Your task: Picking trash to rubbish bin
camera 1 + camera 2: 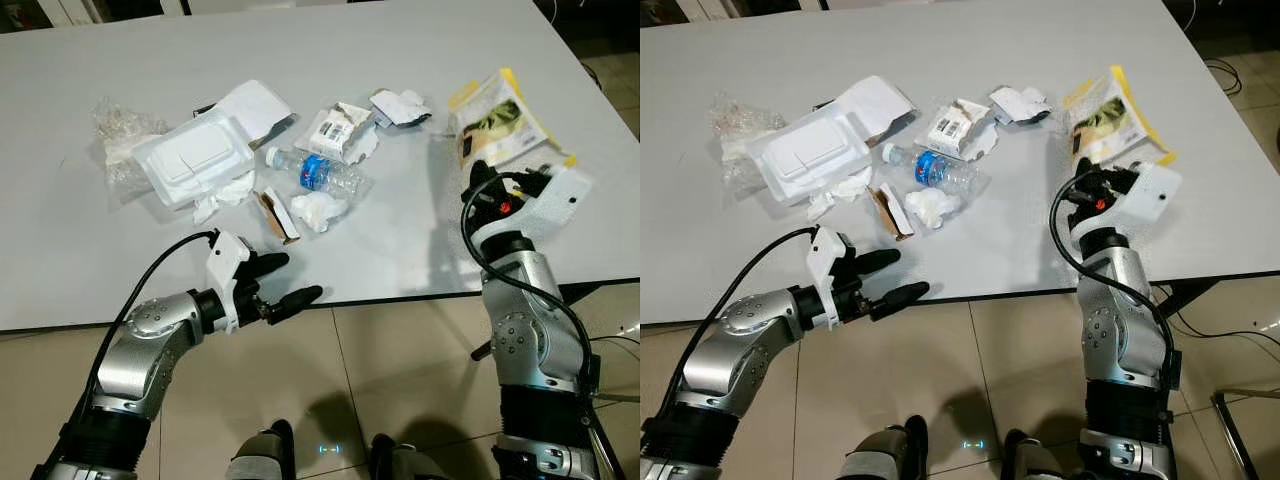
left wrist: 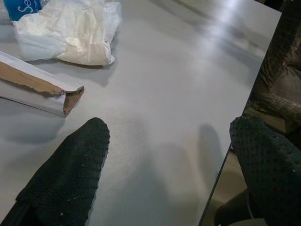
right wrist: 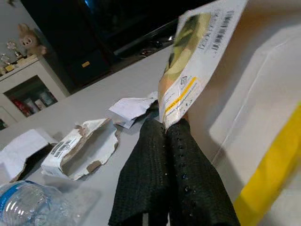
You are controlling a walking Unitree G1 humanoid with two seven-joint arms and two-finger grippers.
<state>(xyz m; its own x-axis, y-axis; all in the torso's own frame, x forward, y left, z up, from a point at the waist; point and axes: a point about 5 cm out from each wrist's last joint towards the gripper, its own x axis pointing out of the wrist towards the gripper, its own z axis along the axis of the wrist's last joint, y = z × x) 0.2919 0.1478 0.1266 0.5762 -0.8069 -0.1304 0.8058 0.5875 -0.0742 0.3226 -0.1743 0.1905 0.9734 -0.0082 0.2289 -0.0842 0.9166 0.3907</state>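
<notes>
Both silver arms are reaching forward, one pincer spread, the other pinched.

The left arm is bending at the elbow, its left pincer (image 1: 282, 282) hovering by the near desk (image 1: 400, 250) edge with black fingers (image 2: 70, 174) splayed wide. The right arm is rising upright, its right pincer (image 3: 171, 129) pressing its fingers together on the snack packet (image 1: 497, 120).
</notes>
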